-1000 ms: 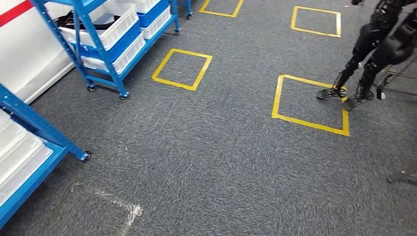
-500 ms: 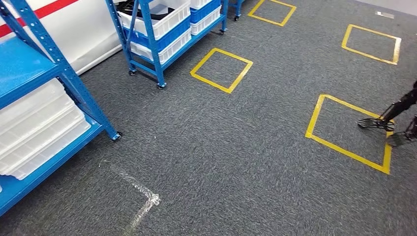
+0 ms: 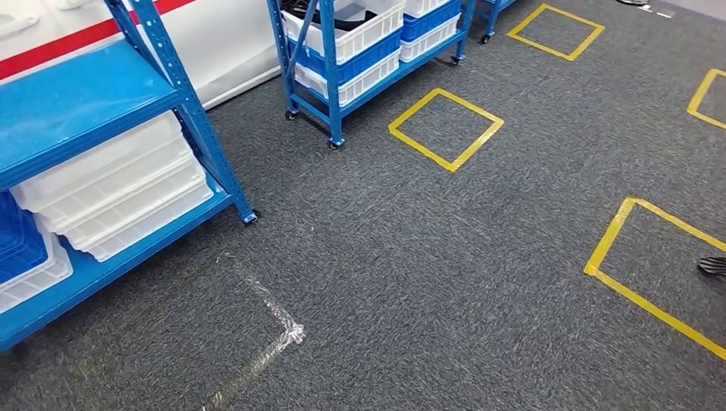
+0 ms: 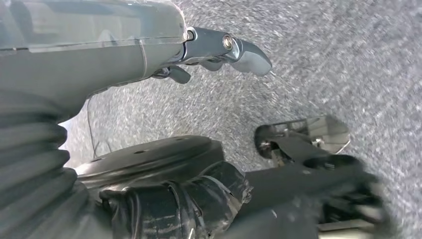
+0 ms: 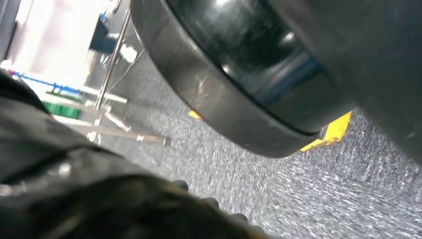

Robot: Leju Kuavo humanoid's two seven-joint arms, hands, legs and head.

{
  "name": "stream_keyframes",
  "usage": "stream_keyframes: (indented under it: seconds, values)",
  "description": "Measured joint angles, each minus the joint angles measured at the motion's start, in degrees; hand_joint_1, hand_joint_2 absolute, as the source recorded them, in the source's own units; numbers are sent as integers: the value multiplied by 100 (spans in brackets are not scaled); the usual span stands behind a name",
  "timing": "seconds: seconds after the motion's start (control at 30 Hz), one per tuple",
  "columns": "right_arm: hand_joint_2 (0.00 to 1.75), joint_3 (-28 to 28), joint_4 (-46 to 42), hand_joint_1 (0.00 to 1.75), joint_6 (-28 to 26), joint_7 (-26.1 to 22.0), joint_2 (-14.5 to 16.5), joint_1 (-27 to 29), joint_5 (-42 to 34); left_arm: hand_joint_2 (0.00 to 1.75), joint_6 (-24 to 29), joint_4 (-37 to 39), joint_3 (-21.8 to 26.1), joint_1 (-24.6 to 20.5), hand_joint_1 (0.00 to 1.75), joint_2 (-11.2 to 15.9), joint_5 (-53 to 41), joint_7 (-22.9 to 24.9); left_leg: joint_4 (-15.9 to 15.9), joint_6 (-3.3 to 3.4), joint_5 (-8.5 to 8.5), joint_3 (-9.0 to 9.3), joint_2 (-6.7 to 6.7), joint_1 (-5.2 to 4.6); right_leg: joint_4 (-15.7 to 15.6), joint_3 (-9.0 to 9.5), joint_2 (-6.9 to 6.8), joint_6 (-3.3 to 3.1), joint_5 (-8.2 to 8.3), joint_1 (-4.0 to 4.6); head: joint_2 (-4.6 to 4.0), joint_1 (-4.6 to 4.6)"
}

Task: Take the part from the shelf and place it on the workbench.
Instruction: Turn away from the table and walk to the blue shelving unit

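A robot's downward view across a workshop floor of dark grey carpet (image 3: 445,282), marked with yellow taped squares (image 3: 446,129). At the left stands a blue metal shelf (image 3: 81,94) on castors, its lower level stacked with white plastic bins (image 3: 120,193) and a blue bin (image 3: 19,244) at the edge. Further back stands a second blue shelf (image 3: 330,77), holding white and blue bins; its top bin (image 3: 351,26) contains something dark, possibly the part, though it is too far away and too cropped to be sure. The workbench cannot be located. From what little shows, the dark item looks like rigid plastic or metal, so it would probably feel stiff and fairly light, best taken across its sides; that is a guess. A patch of clear tape (image 3: 265,317) glints on the carpet near the robot. The left hand (image 4: 219,50), seen from its wrist camera, hangs over the carpet with grey fingers extended and spread, holding nothing. The right hand (image 5: 209,204) shows only as a few dark fingertips at the edge of a blurred picture, so whether it is spread or curled cannot be told; nothing visible is in it. The carpet looks flat and grippy underfoot, with broad walking room in front of the shelves.
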Motion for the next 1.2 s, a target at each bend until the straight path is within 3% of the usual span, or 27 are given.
stream_keyframes:
  seconds: [0.07, 0.1, 0.17, 0.2, 0.27, 0.33, 0.37, 0.4, 0.43, 0.47, 0.53, 0.57, 0.63, 0.7, 0.77, 0.83, 0.9, 0.93, 1.0, 1.07, 1.13, 1.2]
  values:
    - [0, 34, 0, 0, -30, 70, -4, -3, -3, 175, -6, -1, 2, -12, 0, -1, 11, -29, -583, 36, 186, 316, 217, -32, 31, 50, -124, 78, -73, 22, 0, 0]
    - [0, 49, 0, 0, -37, 98, -6, -7, -10, 175, -22, -1, 3, -10, 0, -1, 10, -64, -687, 74, 184, 371, 262, -52, 40, 73, -178, 113, -102, 43, -1, 11]
    - [0, 69, -2, 0, -42, 122, -9, -29, -22, 175, -58, 0, 7, 19, 0, 4, 4, -146, -698, 170, 165, 380, 142, -73, 29, 123, -289, 170, -137, 48, -1, 39]
    - [0, 78, -5, 0, -42, 131, -9, -42, -27, 175, -69, 1, 8, 44, 0, 7, 3, -174, -713, 203, 168, 390, 78, -73, 47, 138, -269, 201, -174, 32, -1, 45]
    - [0, 105, -10, 0, -38, 137, -9, -51, -43, 175, -73, 1, 10, 71, 0, 15, -2, -197, -751, 274, 186, 410, -53, -57, 360, 7, 20, 244, -395, -3, 1, 66]
    - [0, 145, -11, 0, -26, 139, -9, -35, -78, 175, -73, 1, 10, 75, 0, 22, -17, -188, -764, 323, 194, 405, -196, -56, 1125, -385, 365, 246, -750, -10, 2, 91]
    - [0, 163, -11, 0, -20, 139, -9, -25, -97, 175, -74, 1, 10, 74, 0, 23, -26, -179, -763, 335, 194, 402, -280, -62, 1503, -597, 426, 238, -866, -4, 2, 96]
    - [0, 180, -11, 0, -13, 139, -9, -15, -113, 175, -73, 1, 10, 76, 0, 25, -33, -166, -761, 341, 192, 405, -373, -70, 1726, -744, 452, 224, -875, 2, 2, 95]
    - [0, 193, -11, 0, -9, 139, -9, -8, -122, 175, -72, 1, 10, 80, 0, 28, -39, -156, -759, 343, 191, 411, -471, -75, 1736, -799, 467, 203, -766, 11, 2, 95]
    - [0, 202, -11, 0, -7, 139, -10, -3, -126, 175, -70, 1, 10, 84, 0, 31, -44, -150, -757, 343, 191, 419, -566, -77, 1509, -746, 495, 173, -557, 21, 2, 96]
    - [0, 219, -11, 0, -7, 139, -15, 5, -127, 175, -66, 1, 10, 87, 0, 33, -53, -138, -745, 331, 190, 421, -742, -83, 714, -472, 738, 100, -96, 36, 2, 94]
    - [0, 229, -11, 0, -6, 139, -19, 7, -127, 175, -66, 1, 10, 86, 0, 33, -57, -132, -736, 316, 189, 411, -820, -86, 389, -355, 866, 80, 38, 38, 2, 92]
    - [0, 257, -11, 0, -4, 137, -26, -2, -127, 175, -66, 1, 10, 92, 0, 32, -63, -124, -734, 263, 196, 385, -942, -80, 134, -260, 983, 70, 83, 46, 1, 90]
    - [0, 281, -13, 0, -4, 134, -22, -31, -128, 175, -67, 1, 10, 114, 0, 39, -65, -118, -737, 197, 202, 359, -1018, -66, 90, -210, 830, 52, 102, 34, 1, 91]
    - [0, 295, -15, 0, -5, 132, -19, -35, -140, 175, -64, 1, 10, 124, 0, 51, -64, -114, -526, 131, 55, 258, -755, -85, 26, -147, 671, 5, 128, 7, 0, 68]
    - [0, 307, -15, 0, -8, 126, -19, -14, -168, 175, -62, 1, 10, 108, 0, 55, -63, -111, 86, 73, -290, -23, -354, -87, -2, -118, 498, -32, 129, 13, 0, 32]
    - [0, 325, -15, 0, -11, 100, -19, 3, -200, 175, -62, 1, 10, 100, 0, 56, -64, -110, 712, 26, -525, -326, -209, -60, 0, -101, 299, -46, 106, 25, 0, 18]
    - [0, 337, -15, 0, -14, 74, -20, 7, -215, 175, -62, 1, 10, 106, 0, 56, -64, -109, 792, 10, -497, -362, -180, -48, 2, -90, 206, -43, 90, 26, 0, 16]
    - [0, 363, -19, 0, -19, 12, -18, 2, -240, 175, -62, 1, 10, 121, 0, 62, -65, -109, 302, -2, -166, -99, -86, -32, 7, -47, 46, -18, 51, 20, -1, 15]
    - [0, 383, -26, 0, -14, -36, -16, -4, -302, 175, -62, 1, 10, 113, 0, 66, -62, -113, -427, 36, 104, 290, 174, -60, 22, 9, -87, 39, -8, 42, -1, 15]
    - [0, 393, -30, 0, -61, -52, -17, -11, -442, 175, -59, 1, 10, 97, 0, 68, -43, -120, -703, 129, 141, 440, 293, -95, 31, 47, -186, 102, -53, 78, 0, 40]
    - [87, 395, -36, 0, -212, -41, -21, -30, -651, 175, -43, 1, 11, 109, 0, 75, 4, -147, -713, 226, 144, 445, 176, -96, 32, 78, -231, 164, -85, 78, 1, 63]
